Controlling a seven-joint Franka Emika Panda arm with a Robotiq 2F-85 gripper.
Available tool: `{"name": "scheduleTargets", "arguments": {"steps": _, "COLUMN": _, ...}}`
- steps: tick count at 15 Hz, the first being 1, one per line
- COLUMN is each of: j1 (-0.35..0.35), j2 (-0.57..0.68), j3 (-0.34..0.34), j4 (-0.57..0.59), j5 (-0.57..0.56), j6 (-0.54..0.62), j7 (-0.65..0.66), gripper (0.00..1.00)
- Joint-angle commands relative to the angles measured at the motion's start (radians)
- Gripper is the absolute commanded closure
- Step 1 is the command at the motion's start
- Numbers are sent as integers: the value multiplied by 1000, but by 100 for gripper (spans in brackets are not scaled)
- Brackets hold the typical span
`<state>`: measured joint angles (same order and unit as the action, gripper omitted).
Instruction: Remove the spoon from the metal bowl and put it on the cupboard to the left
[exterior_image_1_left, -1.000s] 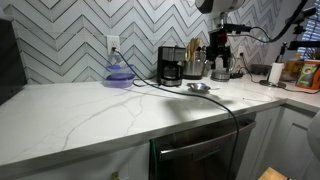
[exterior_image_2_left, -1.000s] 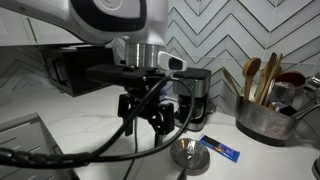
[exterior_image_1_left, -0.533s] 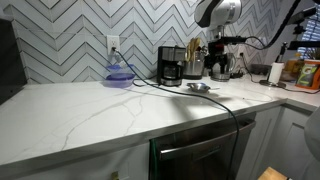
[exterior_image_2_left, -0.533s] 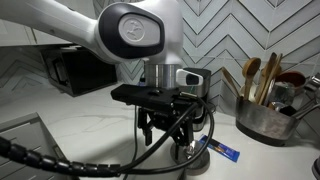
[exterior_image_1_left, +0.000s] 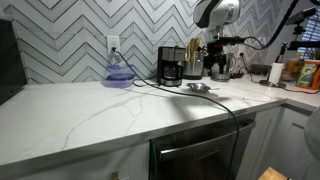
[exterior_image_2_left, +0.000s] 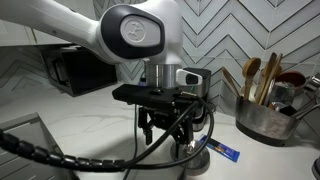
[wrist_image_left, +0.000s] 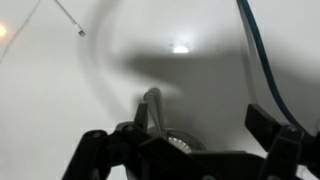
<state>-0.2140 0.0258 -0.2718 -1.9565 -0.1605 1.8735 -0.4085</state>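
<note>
Wrist view: your gripper (wrist_image_left: 175, 128) has its fingers (wrist_image_left: 92, 150) spread wide with nothing pinched, and it hangs over the bowl (wrist_image_left: 182, 143), which shows only as a blurred shiny patch low in the picture. A slim grey bar, likely the spoon (wrist_image_left: 151, 108), rises from the bowl, but it is too blurred to be sure. In an exterior view your gripper (exterior_image_2_left: 168, 135) is right above the bowl (exterior_image_2_left: 201, 160) and hides a small part of it; you cannot tell whether a finger touches the rim. A blue packet (exterior_image_2_left: 222, 151) lies just beside the bowl, a utensil pot (exterior_image_2_left: 262, 120) stands further off on that same side, and the coffee maker (exterior_image_2_left: 197, 85) is behind the bowl. In an exterior view the bowl (exterior_image_1_left: 198, 87) sits on the cupboard (exterior_image_1_left: 90, 118) top near the coffee maker (exterior_image_1_left: 170, 66). A purple bowl (exterior_image_1_left: 120, 75) is well apart from it, past the coffee maker. The dishwasher (exterior_image_1_left: 195, 150) is below the bowl. The spoon is small but can be made out there.
</note>
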Motion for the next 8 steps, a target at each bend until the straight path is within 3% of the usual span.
{"name": "scheduleTargets", "arguments": {"steps": 1, "j1": -18, "j2": 52, "j3": 11, "j4": 24, "j5": -6, "j6": 51, "j7": -70, "gripper": 0}}
{"name": "scheduleTargets", "arguments": {"steps": 8, "j1": -56, "j2": 139, "j3": 16, "j4": 60, "j5": 63, "j6": 138, "j7": -189, "gripper": 0}}
